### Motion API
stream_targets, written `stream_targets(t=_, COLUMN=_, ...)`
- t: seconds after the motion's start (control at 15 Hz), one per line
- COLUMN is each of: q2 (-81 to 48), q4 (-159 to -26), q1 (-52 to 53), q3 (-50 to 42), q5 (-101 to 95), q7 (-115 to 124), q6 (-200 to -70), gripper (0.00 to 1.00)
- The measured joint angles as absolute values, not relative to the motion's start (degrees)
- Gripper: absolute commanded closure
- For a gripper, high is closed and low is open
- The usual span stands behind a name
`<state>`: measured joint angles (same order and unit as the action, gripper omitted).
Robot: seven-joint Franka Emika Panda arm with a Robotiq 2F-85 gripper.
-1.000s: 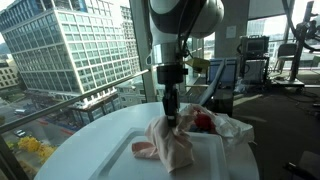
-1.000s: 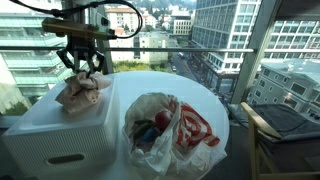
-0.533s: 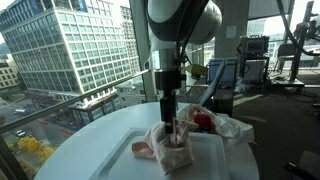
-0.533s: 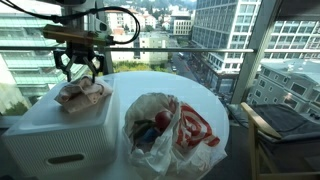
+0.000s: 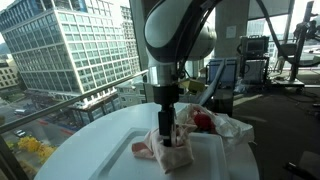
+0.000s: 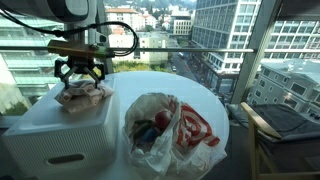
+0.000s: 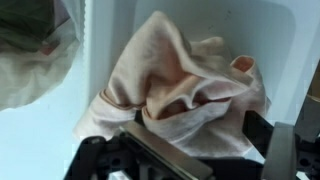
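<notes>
The gripper [image 7: 190, 165] hangs with its jaws spread wide and holds nothing. In the wrist view the crumpled pale-pink cloth [image 7: 185, 85] lies directly beneath it, between the fingers, as a soft folded heap with no clear long axis. In an exterior view the cloth sits on top of a white box [image 6: 60, 135], with a plastic bag [image 6: 165, 125] beyond it on the round table [image 6: 205, 95].
</notes>
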<state>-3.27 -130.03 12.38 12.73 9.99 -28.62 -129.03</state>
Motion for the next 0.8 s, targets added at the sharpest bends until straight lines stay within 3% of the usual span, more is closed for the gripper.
stream_targets(t=0.13, q2=-5.1, q4=-130.1, q1=12.4, q3=13.0, q5=8.5, q7=-28.6, q6=-131.1, gripper=0.0)
stream_targets(t=0.2, q2=-5.9, q4=-130.2, q1=12.4, q3=13.0, q5=7.3, q7=-28.5, q6=-132.0, gripper=0.25)
stream_targets(t=0.27, q2=-6.6, q4=-130.2, q1=12.4, q3=13.0, q5=6.2, q7=-28.5, q6=-132.5, gripper=0.26)
stream_targets(t=0.47, q2=-7.9, q4=-130.1, q1=12.4, q3=13.0, q5=3.3, q7=-28.3, q6=-132.9, gripper=0.51)
stream_targets(t=0.8, q2=-8.1, q4=-129.8, q1=12.4, q3=13.1, q5=2.5, q7=-27.6, q6=-132.8, gripper=0.84)
